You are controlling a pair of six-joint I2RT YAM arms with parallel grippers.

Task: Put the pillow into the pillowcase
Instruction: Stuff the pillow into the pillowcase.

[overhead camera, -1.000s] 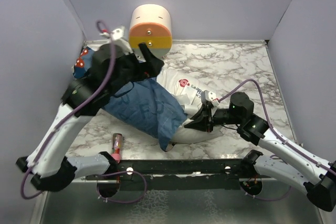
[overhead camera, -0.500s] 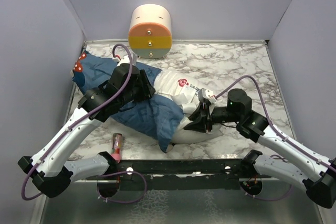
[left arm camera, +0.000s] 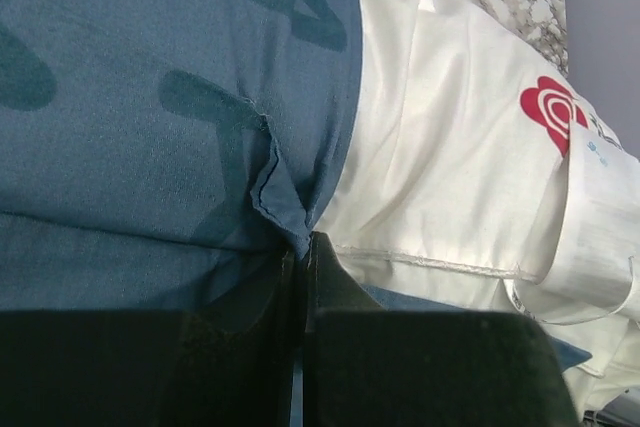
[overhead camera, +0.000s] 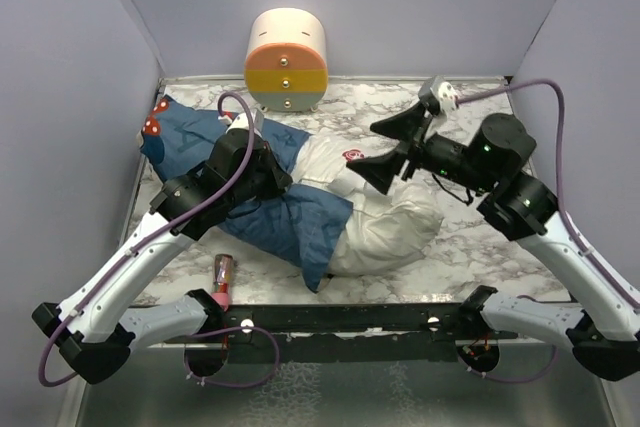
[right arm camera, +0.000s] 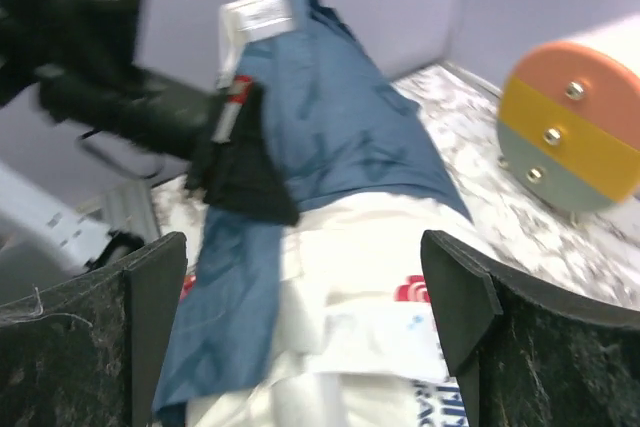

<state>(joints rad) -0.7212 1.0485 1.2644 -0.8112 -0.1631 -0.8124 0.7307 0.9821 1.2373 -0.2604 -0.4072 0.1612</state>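
The white pillow (overhead camera: 395,229) lies in the middle of the marble table, its left part inside the blue pillowcase (overhead camera: 270,209). Its printed end and tags (left arm camera: 560,117) stick out of the case. My left gripper (overhead camera: 282,181) is down on the pillowcase's open edge. In the left wrist view it (left arm camera: 304,247) is shut on a pinched fold of blue hem (left arm camera: 280,192) right beside the pillow (left arm camera: 450,157). My right gripper (overhead camera: 384,147) hangs above the pillow's far end, open and holding nothing. In the right wrist view it (right arm camera: 305,287) spans pillow (right arm camera: 350,247) and pillowcase (right arm camera: 340,117) from above.
A cream-and-orange cylinder (overhead camera: 287,59) stands at the back wall. A small dark red object (overhead camera: 224,273) lies near the table's front left. A black rail (overhead camera: 340,323) runs along the near edge. Grey walls close in the left, right and back sides.
My left gripper came down onto the pillowcase's open edge and shut on it. My right gripper let go of the pillow's near side, opened wide, and rose toward the back right.
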